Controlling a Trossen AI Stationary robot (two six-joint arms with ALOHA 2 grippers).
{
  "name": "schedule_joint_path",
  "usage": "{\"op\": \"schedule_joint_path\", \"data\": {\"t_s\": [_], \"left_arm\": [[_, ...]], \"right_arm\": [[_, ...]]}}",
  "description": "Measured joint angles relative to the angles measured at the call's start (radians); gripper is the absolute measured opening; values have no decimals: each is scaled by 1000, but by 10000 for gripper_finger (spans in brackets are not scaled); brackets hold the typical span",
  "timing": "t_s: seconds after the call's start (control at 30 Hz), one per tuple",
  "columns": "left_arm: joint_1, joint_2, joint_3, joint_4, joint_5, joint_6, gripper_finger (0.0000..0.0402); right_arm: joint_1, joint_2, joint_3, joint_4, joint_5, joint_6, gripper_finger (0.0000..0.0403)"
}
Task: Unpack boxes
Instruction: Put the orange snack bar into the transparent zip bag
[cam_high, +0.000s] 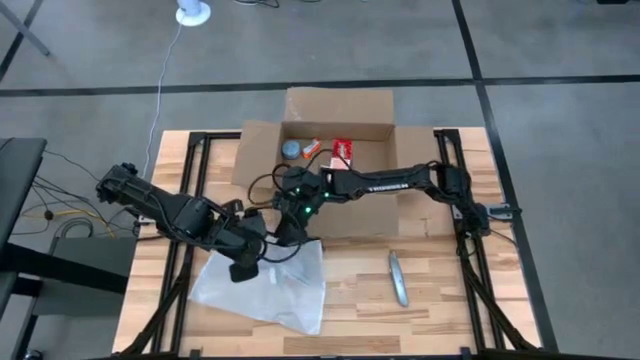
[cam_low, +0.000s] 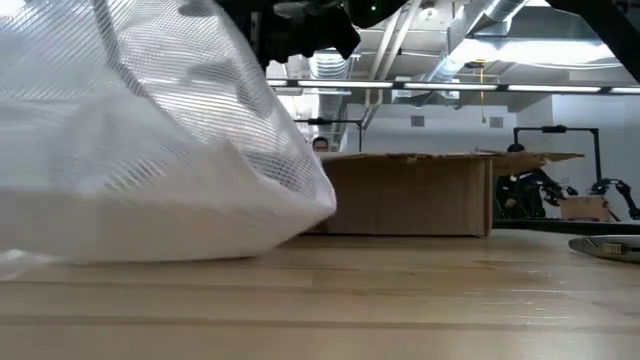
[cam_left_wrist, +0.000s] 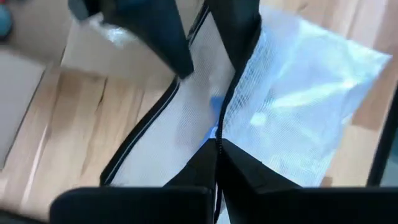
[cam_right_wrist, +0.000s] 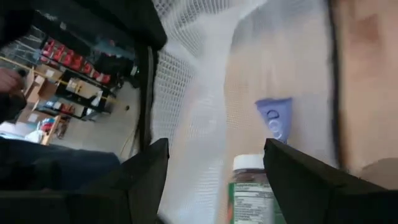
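The brown cardboard box (cam_high: 338, 104) stands open at the table's far middle, also in the low view (cam_low: 410, 195), with small items inside. A white mesh zip bag (cam_high: 270, 285) lies near the front left, its mouth raised (cam_low: 150, 120). My left gripper (cam_high: 243, 268) is shut on the bag's edge. My right gripper (cam_high: 288, 232) is open at the bag's mouth. In its wrist view a white-capped bottle with a green label (cam_right_wrist: 252, 186) shows between its fingers (cam_right_wrist: 216, 143), beside a blue piece (cam_right_wrist: 273, 118). My left gripper pinches the bag's black-trimmed mouth edge (cam_left_wrist: 219, 127) between its two fingers, coming from the table's left and slanting down. That edge is lifted, and the rest of the bag (cam_low: 170, 235) rests on the table. Whether my right gripper touches the bag or the bottle, I cannot tell.
A slim grey tool (cam_high: 398, 278) lies on the wood at the front right. The box holds a grey round item (cam_high: 290, 149) and a red packet (cam_high: 342, 149). Black frame rails (cam_high: 470, 260) run along both table sides.
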Motion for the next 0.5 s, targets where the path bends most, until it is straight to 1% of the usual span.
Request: {"op": "schedule_joint_path", "data": {"t_s": [0.13,0.2,0.23,0.3,0.33,0.5], "left_arm": [[-2,0,0,-58,3,-13,0],[-2,0,0,-66,3,1,0],[-2,0,0,-66,-3,11,0],[3,0,0,-66,-15,38,0],[5,0,0,-67,-19,47,0],[21,0,0,-69,-33,80,0]], "right_arm": [[-76,-31,27,-14,11,-67,244],[-118,-42,54,-52,17,-99,244],[-141,-44,74,-74,23,-114,244],[-187,-44,112,-178,48,-161,244],[-211,-43,132,-243,75,-196,244],[-332,-42,169,-558,305,-410,244]]}}
